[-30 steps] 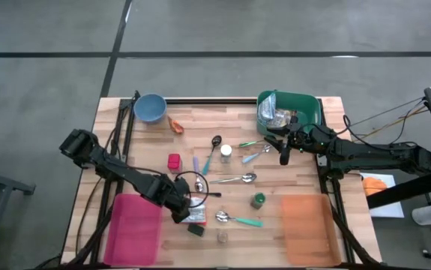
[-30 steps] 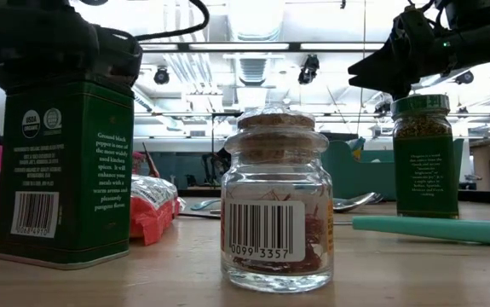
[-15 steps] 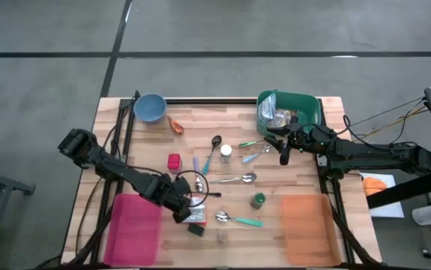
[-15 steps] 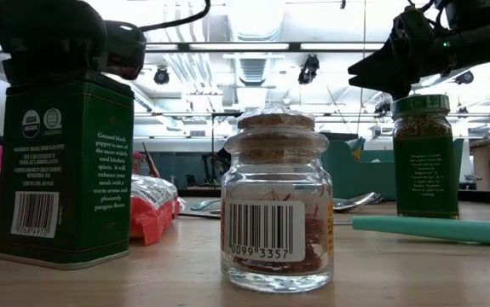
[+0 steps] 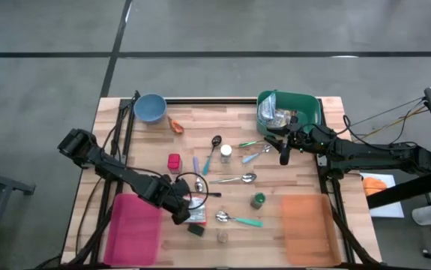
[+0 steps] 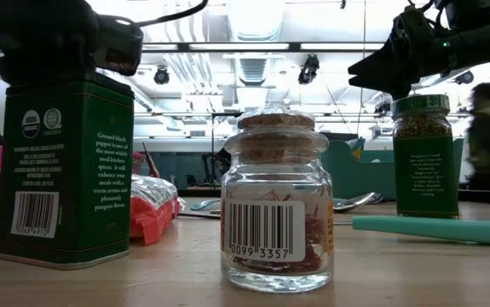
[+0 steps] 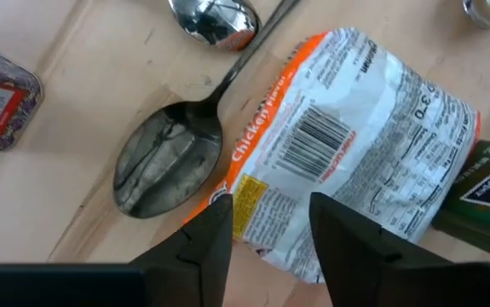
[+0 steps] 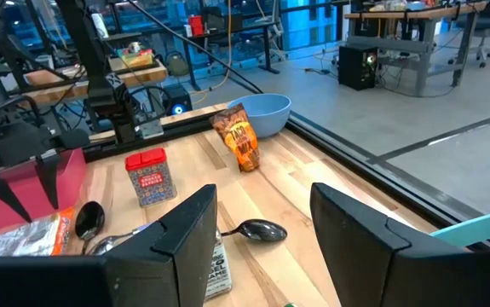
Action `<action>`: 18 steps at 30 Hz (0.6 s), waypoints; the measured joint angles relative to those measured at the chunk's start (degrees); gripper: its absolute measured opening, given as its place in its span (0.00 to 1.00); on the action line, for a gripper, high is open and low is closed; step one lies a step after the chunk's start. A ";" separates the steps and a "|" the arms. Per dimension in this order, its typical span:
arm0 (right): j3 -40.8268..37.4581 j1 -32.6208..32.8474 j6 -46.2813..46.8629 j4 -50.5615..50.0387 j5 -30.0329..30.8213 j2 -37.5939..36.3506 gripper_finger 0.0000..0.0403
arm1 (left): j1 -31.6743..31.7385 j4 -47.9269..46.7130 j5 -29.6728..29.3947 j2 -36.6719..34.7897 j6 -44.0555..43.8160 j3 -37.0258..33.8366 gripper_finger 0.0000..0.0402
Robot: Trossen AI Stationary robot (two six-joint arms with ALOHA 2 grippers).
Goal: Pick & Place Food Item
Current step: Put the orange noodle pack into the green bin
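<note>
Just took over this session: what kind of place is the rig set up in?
Most likely a robotics lab or open workshop, not a kitchen. The right wrist view shows workbenches crowded with equipment and cables, the low view shows exposed ceiling ducts, and the wooden table stands on bare concrete floor.

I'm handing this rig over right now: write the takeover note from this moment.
Left gripper: open, fingers either side of the near edge of the chicken noodle packet, not closed on it.
Right gripper: open, empty, waiting beside the green bin.
Packet lies flat by the black spoon and green tin.
Done: approach only. Left: grasp, lift and place; the destination isn't evident.
</note>
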 joint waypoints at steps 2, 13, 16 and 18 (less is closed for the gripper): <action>0.00 0.00 -0.05 0.00 0.02 0.01 0.46 | 0.00 -0.03 -0.13 0.00 -0.01 0.00 0.44; 0.00 0.00 -0.09 0.00 0.00 0.02 0.46 | -0.22 0.23 -0.34 -0.04 0.20 0.00 0.49; 0.00 0.00 0.00 0.00 0.00 0.02 0.46 | -0.22 0.23 -0.78 -0.04 0.20 0.00 0.49; 0.00 0.00 -0.08 0.00 0.00 0.01 0.46 | -0.22 0.23 -0.79 -0.04 -0.03 0.00 0.49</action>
